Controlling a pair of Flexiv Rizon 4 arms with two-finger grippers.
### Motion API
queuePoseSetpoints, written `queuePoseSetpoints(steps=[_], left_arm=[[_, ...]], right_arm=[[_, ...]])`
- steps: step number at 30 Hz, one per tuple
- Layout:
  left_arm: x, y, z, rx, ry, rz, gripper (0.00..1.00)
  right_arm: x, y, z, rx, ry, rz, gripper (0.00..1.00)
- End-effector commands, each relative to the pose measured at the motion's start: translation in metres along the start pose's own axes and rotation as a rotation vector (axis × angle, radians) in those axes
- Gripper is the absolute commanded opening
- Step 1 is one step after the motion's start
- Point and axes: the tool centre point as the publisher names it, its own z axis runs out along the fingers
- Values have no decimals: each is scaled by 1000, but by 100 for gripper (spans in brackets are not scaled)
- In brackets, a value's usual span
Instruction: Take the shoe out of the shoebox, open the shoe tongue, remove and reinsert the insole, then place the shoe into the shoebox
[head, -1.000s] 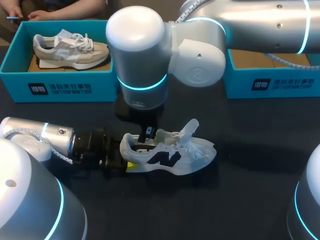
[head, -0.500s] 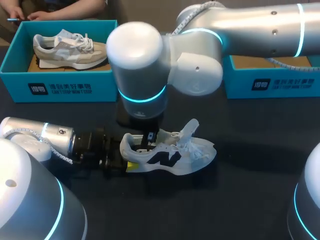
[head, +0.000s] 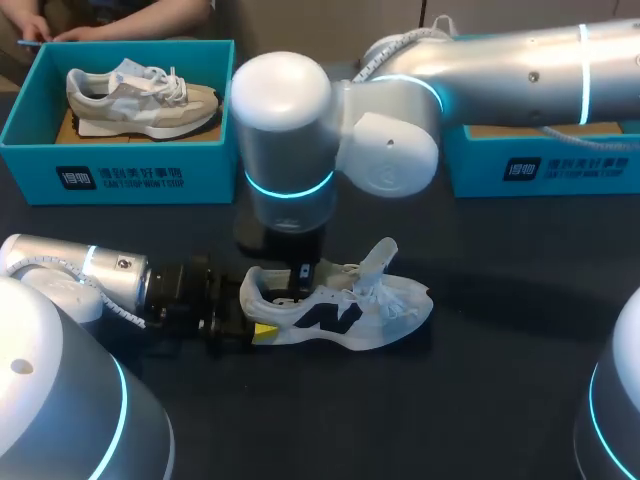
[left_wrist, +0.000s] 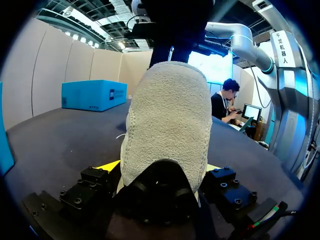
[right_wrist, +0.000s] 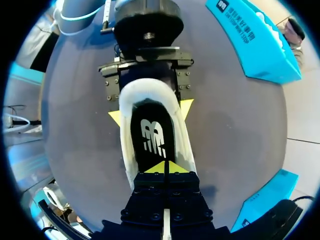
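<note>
**A:** How should this step be done well?

**B:** Start at the left. The left pincer (right_wrist: 151, 114) is clamped on the heel of the shoe (head: 340, 305), with one yellow tip on each side. The shoe lies on its sole on the desk (head: 480, 400), outside any box. That grip should hold firm so the shoe doesn't lift when the insole (right_wrist: 152, 135) is pulled.

**A:** And the other arm?

**B:** The right pincer (right_wrist: 165, 167) hangs over the shoe's mouth with its tips pressed together, just above the dark insole. I can't see anything caught between them. I think they need to part, go down behind the raised tongue (head: 378, 258), pinch the insole's edge and peel it up slowly, clear of the laces.

**A:** Where does the shoe go afterwards?

**B:** Probably the blue box (head: 540, 165) at the far right, since the left one already holds a shoe.

**A:** What has changed over the last second?

**B:** The left arm and the shoe sit as they did. The right wrist has drifted slightly rightward, and its tips have sunk a little deeper toward the shoe's mouth.
</note>
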Motion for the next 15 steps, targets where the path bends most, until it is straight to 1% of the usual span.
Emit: queuePoseSetpoints(steps=[1,4,9,10,13,15], left_arm=[[-1,0,0,-4,1,-1,0],[-1,0,0,-4,1,-1,0],[-1,0,0,-4,1,-1,0],[-1,0,0,-4,1,-1,0],[-1,0,0,-4,1,-1,0],[-1,0,0,-4,1,-1,0]], right_arm=[[0,-7,5,-13,34,-2,0],[3,-7,7,-19,62,-9,0],[3,-5,8,-22,79,-5,0],[3,-4,9,-22,80,-4,2],[2,-2,14,-14,100,-12,23],[2,-1,15,-15,100,-12,24]])
